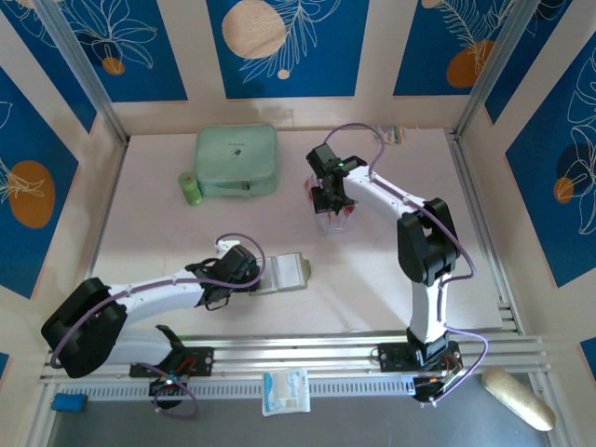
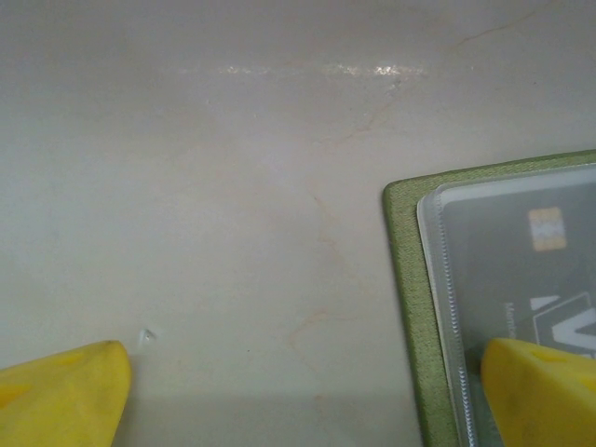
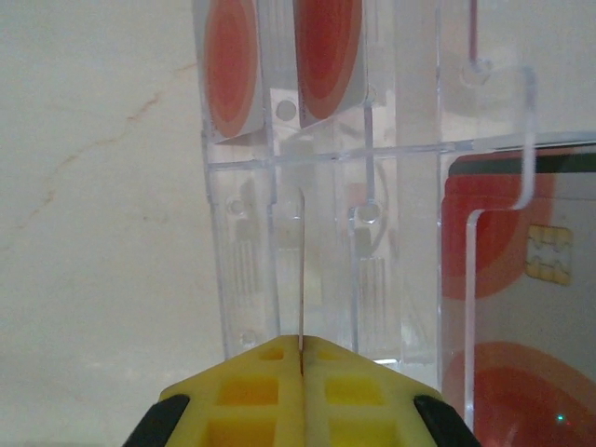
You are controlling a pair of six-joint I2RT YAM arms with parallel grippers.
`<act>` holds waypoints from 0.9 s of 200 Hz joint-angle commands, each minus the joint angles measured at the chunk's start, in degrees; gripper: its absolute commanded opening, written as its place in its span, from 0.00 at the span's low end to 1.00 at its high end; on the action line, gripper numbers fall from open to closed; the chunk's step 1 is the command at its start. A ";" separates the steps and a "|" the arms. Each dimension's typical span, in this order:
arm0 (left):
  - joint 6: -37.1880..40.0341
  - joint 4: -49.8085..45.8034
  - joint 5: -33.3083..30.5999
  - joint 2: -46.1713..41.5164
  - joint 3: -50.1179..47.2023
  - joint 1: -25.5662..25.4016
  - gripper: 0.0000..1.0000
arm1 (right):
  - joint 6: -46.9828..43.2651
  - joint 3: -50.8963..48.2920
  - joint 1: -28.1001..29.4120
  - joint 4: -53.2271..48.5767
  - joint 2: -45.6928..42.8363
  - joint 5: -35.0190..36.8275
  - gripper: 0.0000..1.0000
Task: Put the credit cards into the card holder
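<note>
**Thin card in a tight pinch, rack liable to come along**

On the pale table [image 1: 372, 279], the clear rack [image 3: 400, 186] stands toward the far middle. It is well apart from the card holder [image 1: 287, 272], which lies open and flat by the left arm.

The biggest risk sits with the rack. It looks light, and the right gripper [image 3: 301, 358] is right down at it. A lift that does not run straight along the slot could probably drag or tip it, spilling the other credit cards [image 3: 326, 47] standing in it.

Next comes the holder. The left gripper [image 2: 303, 400] hangs at its edge with jaws spread wide, one fingertip [image 2: 540, 391] over the clear pocket and the other over bare table. Nothing visibly pins the holder, so an arriving card could likely shove it along.

Smallest is the pinched card [image 3: 301, 270]. It shows edge-on as a thin line running out from between the right jaws, which are closed flat on its near end. The grip takes only a little of the card, so it may pivot or slip out on the way across.
</note>
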 commanded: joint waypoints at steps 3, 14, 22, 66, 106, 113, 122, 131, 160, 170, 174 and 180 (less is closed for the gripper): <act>0.38 -2.31 -0.21 -0.79 1.37 0.98 0.96 | 0.73 0.47 -0.07 -0.14 -6.56 -4.76 0.00; 0.55 -2.95 -0.14 -1.33 2.01 1.07 0.96 | 1.32 -0.19 0.09 0.59 -8.63 -6.47 0.00; 0.71 -3.42 -0.12 -1.73 2.45 1.07 0.96 | 2.12 -0.89 0.26 1.49 -10.18 -8.00 0.00; 1.67 -6.62 0.33 -3.85 5.59 1.11 0.96 | 7.63 -10.76 2.16 12.32 -19.43 -18.53 0.00; 2.83 -7.56 2.04 -3.89 8.32 1.07 0.96 | 18.12 -28.38 4.01 32.89 -27.29 -28.35 0.00; 2.86 -7.63 2.16 -3.45 8.81 1.13 0.97 | 19.60 -31.06 4.39 36.22 -28.05 -29.18 0.00; 3.02 -7.73 2.48 -2.69 9.21 1.08 0.96 | 21.80 -34.65 4.98 40.25 -28.82 -29.48 0.00; 3.04 -7.70 2.75 -1.95 9.54 1.08 0.97 | 23.50 -37.79 5.71 44.50 -29.37 -29.66 0.00; 3.04 -7.55 3.37 0.18 9.69 1.12 0.97 | 29.13 -46.24 7.79 55.66 -29.10 -29.26 0.00; 3.04 -7.56 3.41 0.91 9.59 1.07 0.97 | 30.54 -48.39 8.48 58.57 -28.63 -28.63 0.00; 3.06 -7.60 3.40 1.12 9.51 1.12 0.97 | 31.03 -49.14 8.77 59.94 -28.47 -28.35 0.00; 3.04 -7.75 3.37 1.34 9.35 1.15 0.97 | 31.63 -50.50 9.18 61.51 -28.17 -27.84 0.00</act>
